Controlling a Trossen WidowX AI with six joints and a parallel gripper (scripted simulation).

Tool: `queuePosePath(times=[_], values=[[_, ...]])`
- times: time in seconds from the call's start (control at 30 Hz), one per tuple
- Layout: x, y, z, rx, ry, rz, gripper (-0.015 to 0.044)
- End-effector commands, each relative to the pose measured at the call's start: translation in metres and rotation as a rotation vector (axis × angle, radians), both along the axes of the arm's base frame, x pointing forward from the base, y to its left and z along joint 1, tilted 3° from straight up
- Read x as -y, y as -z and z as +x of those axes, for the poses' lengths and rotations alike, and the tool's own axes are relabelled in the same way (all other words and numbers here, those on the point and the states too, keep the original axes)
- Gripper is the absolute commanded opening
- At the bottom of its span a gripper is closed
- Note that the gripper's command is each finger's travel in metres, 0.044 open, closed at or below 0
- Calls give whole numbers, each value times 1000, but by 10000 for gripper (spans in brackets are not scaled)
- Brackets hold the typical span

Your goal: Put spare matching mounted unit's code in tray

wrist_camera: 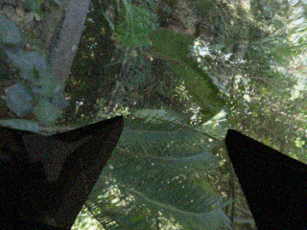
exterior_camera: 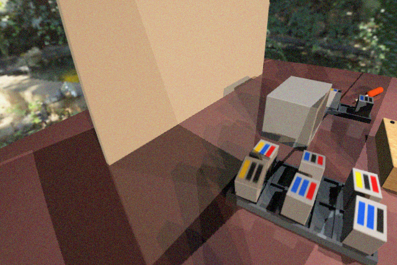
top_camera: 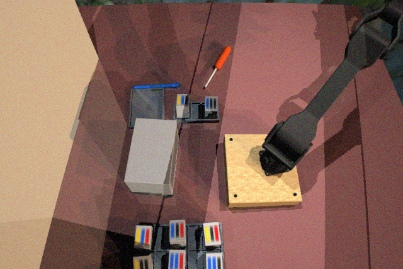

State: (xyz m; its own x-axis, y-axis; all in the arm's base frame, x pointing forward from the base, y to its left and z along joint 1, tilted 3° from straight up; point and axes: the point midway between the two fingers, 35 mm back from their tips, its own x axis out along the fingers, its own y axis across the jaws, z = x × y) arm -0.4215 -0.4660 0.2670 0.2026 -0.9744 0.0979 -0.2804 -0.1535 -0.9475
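Note:
My gripper is open and empty, out beyond the far right corner of the table. The wrist view shows only foliage between the fingers. Several spares with coloured stripe codes stand in a dark rack at the front, among them a blue-black-red one and a yellow-black-red one. Two more spares stand in a small rack behind. The grey tray lies behind a plain grey box. A small grey piece peeks out at the tan panel's edge; no code shows on it.
A tall tan panel stands along the left side. A blue pen lies behind the tray. An orange screwdriver lies further back. The wooden block also shows in the exterior view.

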Motion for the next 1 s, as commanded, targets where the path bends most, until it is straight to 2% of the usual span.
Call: queuePosePath(times=[0.0,0.03,0.23,0.4,0.6,0.77,0.97], values=[[0,0,0,0,0,0,426],[0,0,0,0,0,0,440],[7,0,9,16,-16,3,440],[58,1,71,180,-104,69,440],[97,7,128,408,-124,191,440],[135,15,210,589,-181,339,440],[158,22,302,743,-231,508,440]])
